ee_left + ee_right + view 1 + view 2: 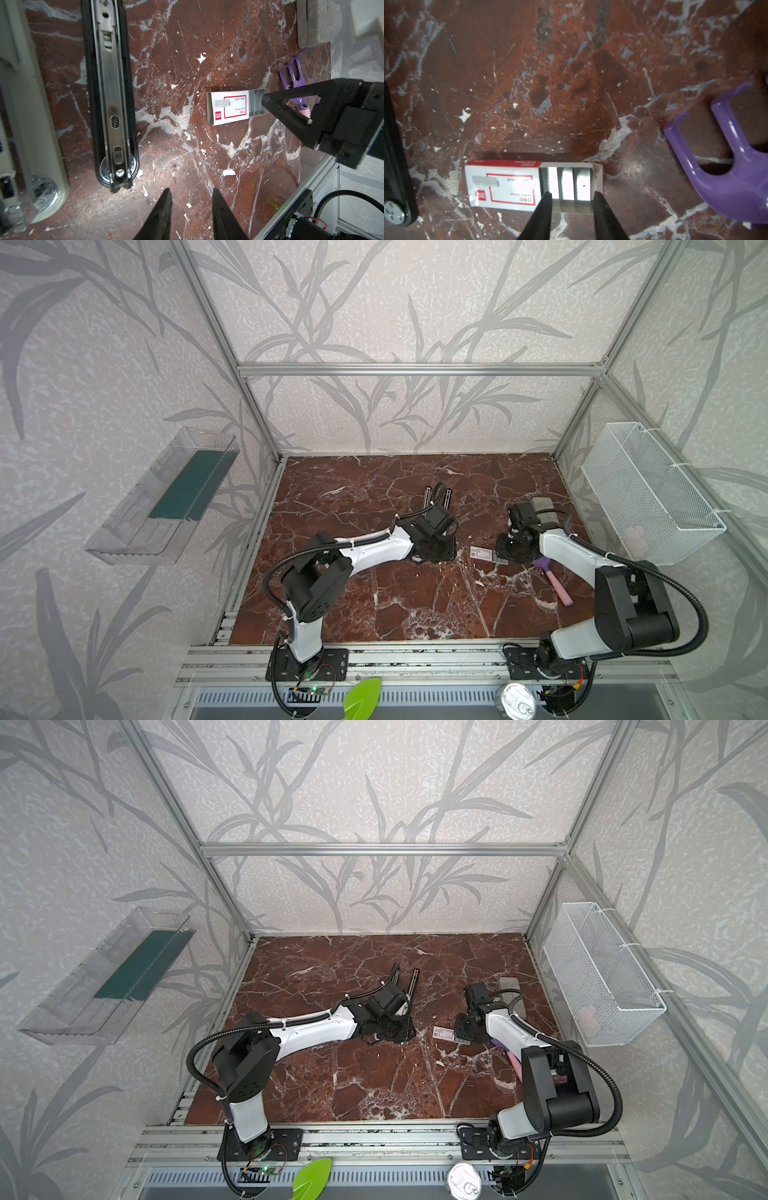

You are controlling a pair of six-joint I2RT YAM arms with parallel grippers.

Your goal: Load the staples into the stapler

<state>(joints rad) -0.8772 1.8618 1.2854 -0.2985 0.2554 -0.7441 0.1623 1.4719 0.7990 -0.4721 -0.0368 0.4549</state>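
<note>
A long grey block (pixel 542 502) lay on the marble worktop (pixel 374 593) near the right jaws. A pink-and-purple stick (pixel 557 585) lay just beside them, and a white wire basket (pixel 640 489) hung well apart.

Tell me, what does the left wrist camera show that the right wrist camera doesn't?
Left wrist only: the full steel channel of the opened black stapler, a grey rectangular block, the left claw. Right wrist only: the open gap between the right claw's tips. Both: the white-and-red cardboard staple box with grey strips exposed, the purple plastic tool, the red marble tabletop.
</note>
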